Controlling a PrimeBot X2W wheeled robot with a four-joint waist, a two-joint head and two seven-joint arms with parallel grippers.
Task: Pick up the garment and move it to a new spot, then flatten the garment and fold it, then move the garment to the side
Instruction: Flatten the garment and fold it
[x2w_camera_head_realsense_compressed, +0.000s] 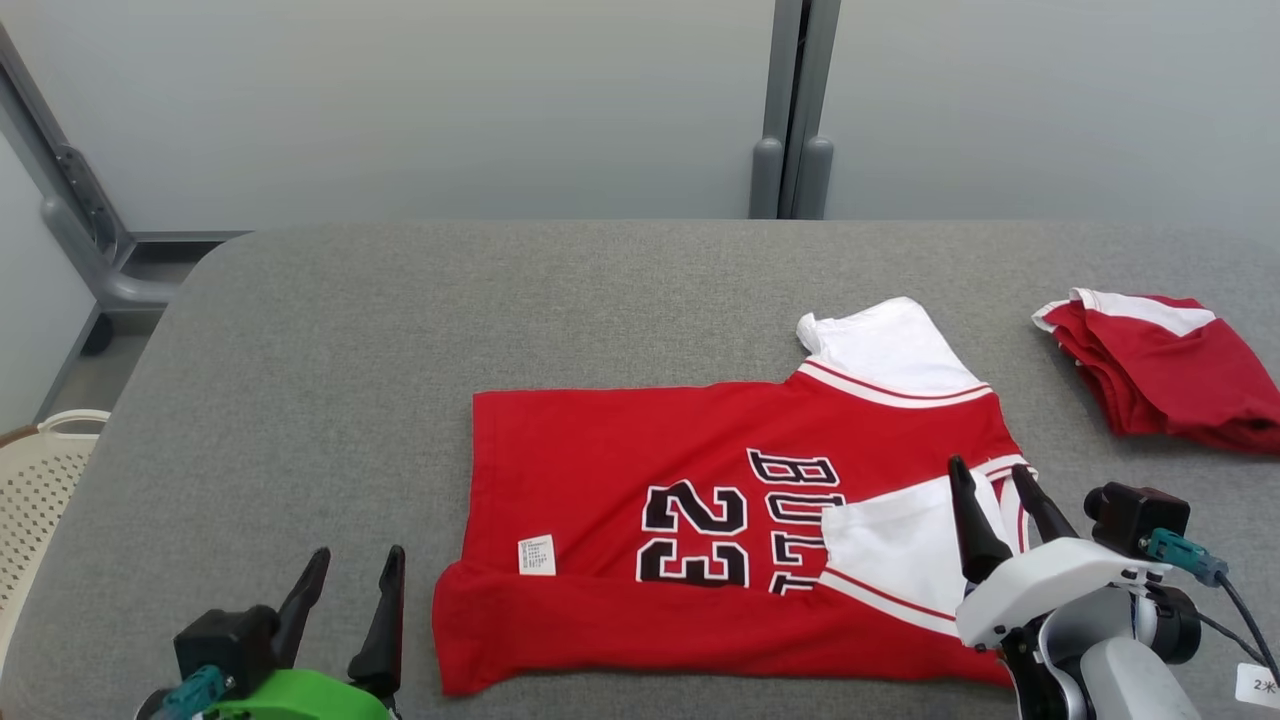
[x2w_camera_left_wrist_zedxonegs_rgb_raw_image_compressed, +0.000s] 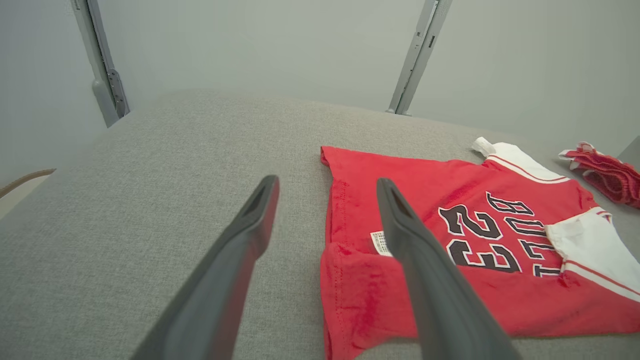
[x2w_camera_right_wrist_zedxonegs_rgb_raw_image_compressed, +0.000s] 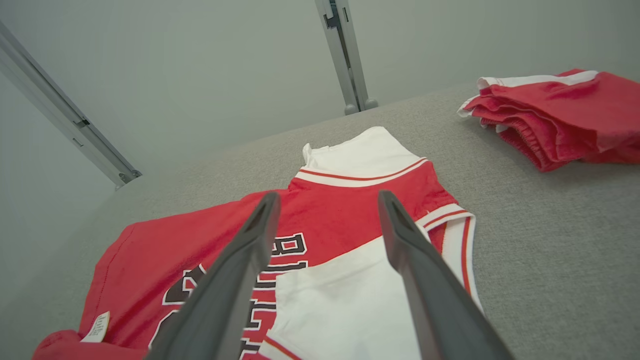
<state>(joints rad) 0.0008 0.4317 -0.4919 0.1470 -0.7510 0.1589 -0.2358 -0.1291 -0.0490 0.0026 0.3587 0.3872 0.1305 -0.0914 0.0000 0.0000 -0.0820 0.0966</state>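
Observation:
The garment (x2w_camera_head_realsense_compressed: 640, 480) is a red jersey with white sleeves and black "23" lettering, lying flat on the grey table (x2w_camera_head_realsense_compressed: 330, 380) with its near edge folded over and one white sleeve folded onto the chest. The left wrist view has the garment (x2w_camera_left_wrist_zedxonegs_rgb_raw_image_compressed: 430, 220) to the right of the fingers, and in the right wrist view the garment (x2w_camera_right_wrist_zedxonegs_rgb_raw_image_compressed: 340, 225) lies under them. My left gripper (x2w_camera_head_realsense_compressed: 355, 575) stands open over bare table, left of the jersey's hem. Over the folded white sleeve, my right gripper (x2w_camera_head_realsense_compressed: 990, 475) hangs open and holds nothing.
A second red and white folded garment (x2w_camera_head_realsense_compressed: 1160, 365) lies at the table's far right; the folded garment (x2w_camera_right_wrist_zedxonegs_rgb_raw_image_compressed: 555, 112) is also in the right wrist view. A cream plastic basket (x2w_camera_head_realsense_compressed: 40, 480) stands off the table's left edge. Grey panels rise behind the table.

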